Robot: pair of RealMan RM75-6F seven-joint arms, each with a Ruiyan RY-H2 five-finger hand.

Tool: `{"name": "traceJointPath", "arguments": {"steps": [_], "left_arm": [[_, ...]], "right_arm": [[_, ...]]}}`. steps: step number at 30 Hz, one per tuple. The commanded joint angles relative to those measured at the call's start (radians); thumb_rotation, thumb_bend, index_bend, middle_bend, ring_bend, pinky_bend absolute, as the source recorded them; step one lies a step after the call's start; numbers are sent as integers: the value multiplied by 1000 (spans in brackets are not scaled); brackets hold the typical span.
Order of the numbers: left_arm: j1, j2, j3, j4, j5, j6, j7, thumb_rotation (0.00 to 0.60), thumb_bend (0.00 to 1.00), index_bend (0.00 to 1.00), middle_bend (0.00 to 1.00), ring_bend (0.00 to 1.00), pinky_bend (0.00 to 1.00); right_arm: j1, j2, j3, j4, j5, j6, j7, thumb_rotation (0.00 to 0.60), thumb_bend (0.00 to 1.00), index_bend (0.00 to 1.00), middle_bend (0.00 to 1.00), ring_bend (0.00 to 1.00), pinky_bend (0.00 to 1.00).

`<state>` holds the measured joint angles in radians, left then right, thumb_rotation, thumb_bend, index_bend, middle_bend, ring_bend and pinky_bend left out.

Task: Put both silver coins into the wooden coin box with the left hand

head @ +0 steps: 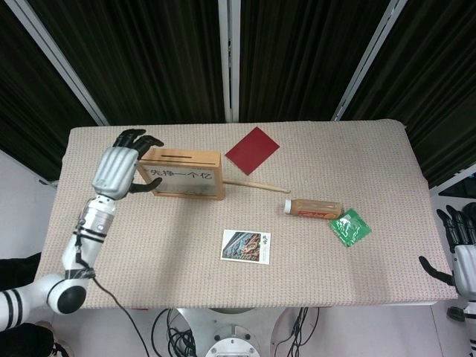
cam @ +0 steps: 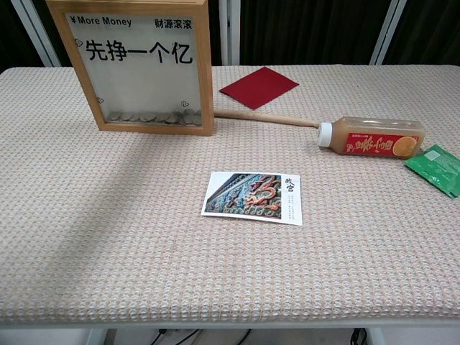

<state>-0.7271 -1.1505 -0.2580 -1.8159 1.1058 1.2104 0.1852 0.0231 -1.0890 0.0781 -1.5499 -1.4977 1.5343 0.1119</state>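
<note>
The upright wooden coin box with a clear front panel (head: 182,174) was seen standing at the far left part of the beige woven table (head: 320,245). The silver left hand with dark fingers (head: 117,168) was held just beside the box's left end, its fingers (head: 135,137) spread apart with nothing between them; whether the thumb touched the box's side could not be told. A row of silver coins (cam: 151,117) was seen lying along the bottom of the box, behind the panel.

The slot in the box's top was shown only in the head view, as were both hands. The dark right hand (head: 460,244) was seen at the right edge of that view, off the table's corner; whether its fingers were curled or spread could not be told. The coins and the printed characters on the panel were made out clearly only in the chest view.

A dark red square card (head: 252,149) was seen lying to the right of the box, and a thin wooden stick (head: 256,184) ran from the box's right side toward an orange-brown bottle with a white cap (head: 314,207), laid on its side. A green foil packet (head: 349,226) lay just beside the bottle, and a picture postcard (head: 245,245) lay near the front middle.
</note>
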Motion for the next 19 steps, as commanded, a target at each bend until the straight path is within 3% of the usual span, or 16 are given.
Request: {"name": "traceJointPath", "arguments": {"steps": [1, 5, 8, 10, 19], "left_arm": [[231, 83, 202, 29, 341, 241, -31, 600, 148, 298, 235, 97, 132], [336, 75, 319, 119, 422, 281, 58, 600, 90, 250, 189, 53, 106], [382, 76, 377, 117, 369, 215, 140, 600, 54, 128, 72, 1, 38], [411, 59, 386, 124, 337, 205, 153, 600, 44, 73, 8, 0, 7], [510, -10, 378, 248, 348, 279, 86, 600, 47, 61, 0, 0, 0]], "right_arm": [[2, -8, -5, 6, -8, -2, -4, 600, 148, 0, 0, 0, 0], [12, -23, -31, 48, -74, 4, -27, 600, 181, 0, 0, 0, 0], [13, -48, -44, 90, -124, 32, -28, 600, 339, 0, 0, 0, 0], [9, -66, -47, 113, -140, 51, -36, 600, 384, 0, 0, 0, 0], [-10, -94, -35, 127, -116, 86, -72, 600, 382, 0, 0, 0, 0]]}}
